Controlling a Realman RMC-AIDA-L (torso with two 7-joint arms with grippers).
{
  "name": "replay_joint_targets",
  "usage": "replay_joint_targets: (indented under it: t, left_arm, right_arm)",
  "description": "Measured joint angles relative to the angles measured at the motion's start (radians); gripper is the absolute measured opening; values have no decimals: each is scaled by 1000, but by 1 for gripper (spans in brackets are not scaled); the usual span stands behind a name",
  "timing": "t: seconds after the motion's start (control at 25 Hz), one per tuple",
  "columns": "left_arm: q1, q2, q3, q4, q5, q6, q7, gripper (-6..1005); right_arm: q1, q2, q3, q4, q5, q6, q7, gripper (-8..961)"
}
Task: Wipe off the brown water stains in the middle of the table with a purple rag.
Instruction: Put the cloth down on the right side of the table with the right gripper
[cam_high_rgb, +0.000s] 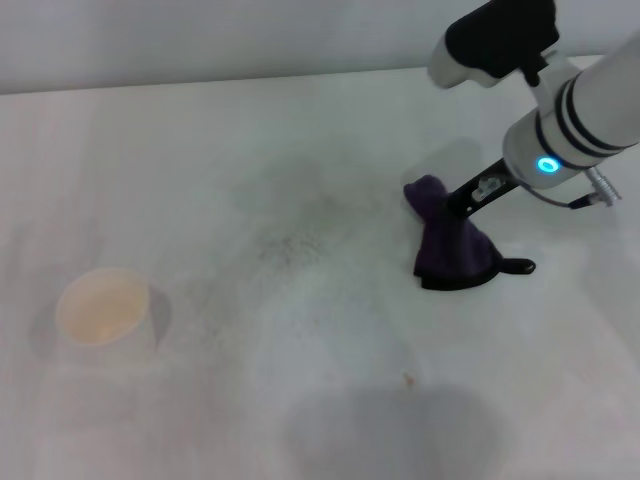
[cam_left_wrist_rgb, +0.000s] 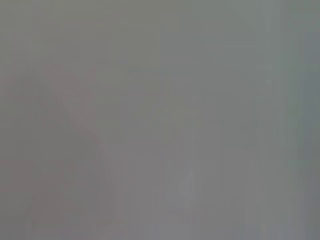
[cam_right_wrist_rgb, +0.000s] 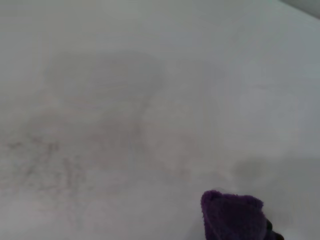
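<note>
My right gripper is shut on the purple rag, to the right of the table's middle. The rag hangs bunched from the gripper. Its black-edged lower end and small black loop rest on the white table. The rag's top also shows in the right wrist view, above the bare table. I see no tan-brown blotch; only faint grey speckled smudges lie left of the rag. The left gripper is out of view, and the left wrist view shows only plain grey.
A pale cup with a tan inside stands at the left of the table. A tiny brown speck lies near the front. The table's far edge meets a pale wall.
</note>
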Motion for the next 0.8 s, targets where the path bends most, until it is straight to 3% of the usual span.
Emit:
replay_joint_targets:
  t: [0.64, 0.8]
  left_arm:
    - [-9, -1, 0, 0, 0, -7, -1, 884]
    - [-8, -3, 0, 0, 0, -7, 0, 884]
  right_arm:
    - [-9, 3, 140, 66, -22, -14, -35, 64]
    - [-23, 4, 199, 72, 27, -22, -102, 210]
